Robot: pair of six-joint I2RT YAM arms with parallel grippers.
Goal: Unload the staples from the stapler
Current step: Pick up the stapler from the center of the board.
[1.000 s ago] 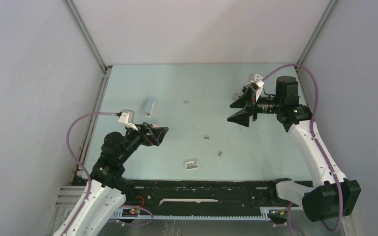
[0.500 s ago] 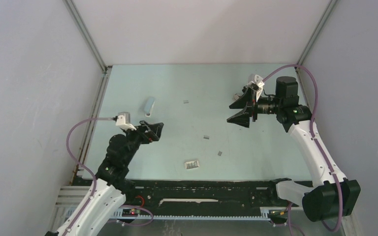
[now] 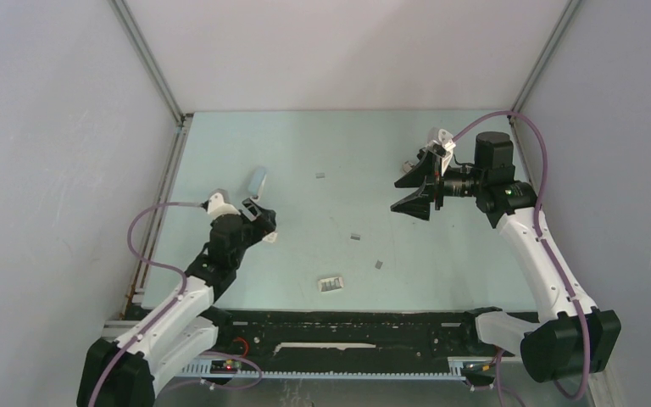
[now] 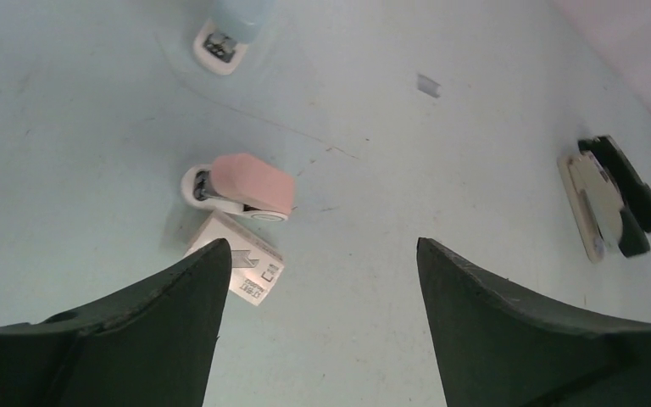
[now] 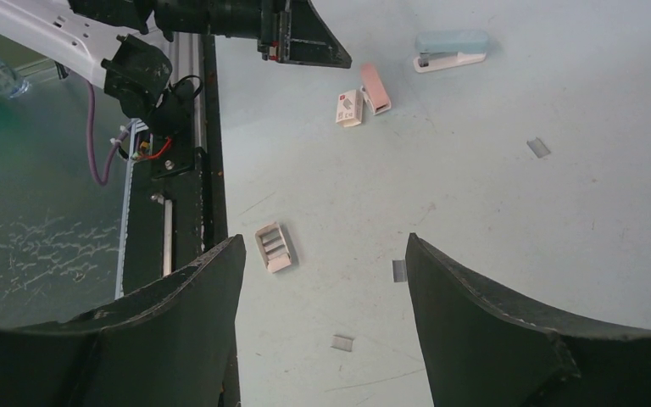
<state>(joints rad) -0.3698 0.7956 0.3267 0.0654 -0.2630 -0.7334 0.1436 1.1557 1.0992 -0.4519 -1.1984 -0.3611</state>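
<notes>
Lying loose on the pale green table (image 3: 441, 271) are the staples (image 3: 355, 236): three short, flat, silver-grey strips, well apart from one another across the middle of the surface. More grey strips sit side by side in a small white open tray (image 5: 278, 266) near the table's front edge; how many, I cannot tell. The stapler (image 3: 258, 181), a light blue body on a white base, lies toward the far left, apart from every loose strip. Nearer the left arm, a pink block (image 4: 250, 186) with a rounded white end rests on the table. Just beside it lies a flat white-and-grey rectangular box (image 4: 250, 270), closed and printed with a label. The left gripper (image 4: 320, 248) hangs over these two with its dark, smooth fingers spread wide, holding nothing and touching nothing; in the wrist view one finger hides a corner of the box. The right gripper (image 3: 395, 195) is raised above the far right of the table, its jaws likewise spread wide and empty.
</notes>
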